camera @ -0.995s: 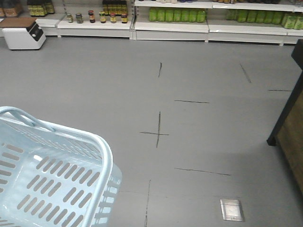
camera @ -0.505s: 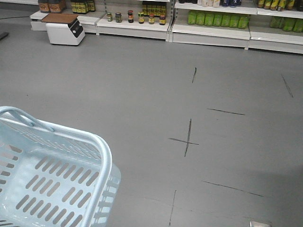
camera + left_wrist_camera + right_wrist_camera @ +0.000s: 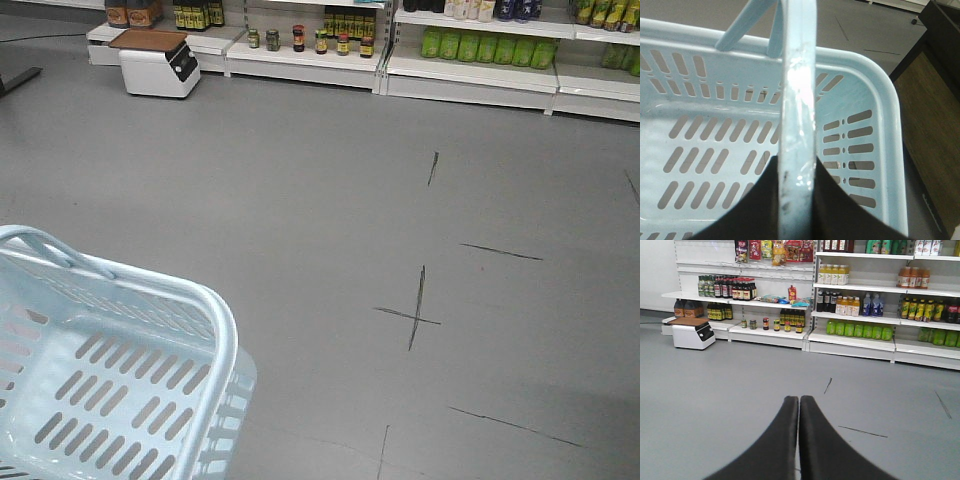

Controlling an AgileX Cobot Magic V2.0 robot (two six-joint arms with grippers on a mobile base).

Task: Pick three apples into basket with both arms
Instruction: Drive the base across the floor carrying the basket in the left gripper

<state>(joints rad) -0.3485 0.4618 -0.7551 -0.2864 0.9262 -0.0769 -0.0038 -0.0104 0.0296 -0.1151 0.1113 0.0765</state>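
Observation:
The pale-blue slotted basket (image 3: 225, 340) fills the lower left of the front view, and no fruit shows inside it. In the left wrist view its hoop handle (image 3: 799, 90) runs straight up the picture between the dark fingers of my left gripper (image 3: 797, 162), which is shut on it. The basket's rim (image 3: 890, 100) curves round at the right. My right gripper (image 3: 798, 399) is shut, its two black fingers pressed together with nothing between them, above bare grey floor. No apples are in view.
White shop shelves (image 3: 480, 70) with bottles and jars line the far wall. A white box with a brown top (image 3: 158, 65) stands on the floor before them. A dark wooden stand (image 3: 935, 125) is right of the basket. Black line marks (image 3: 415, 310) cross the floor.
The front view has swung left: shelves, white box and floor marks slid rightward in the picture, and the dark stand at the right edge left it. The basket keeps its place in the picture.

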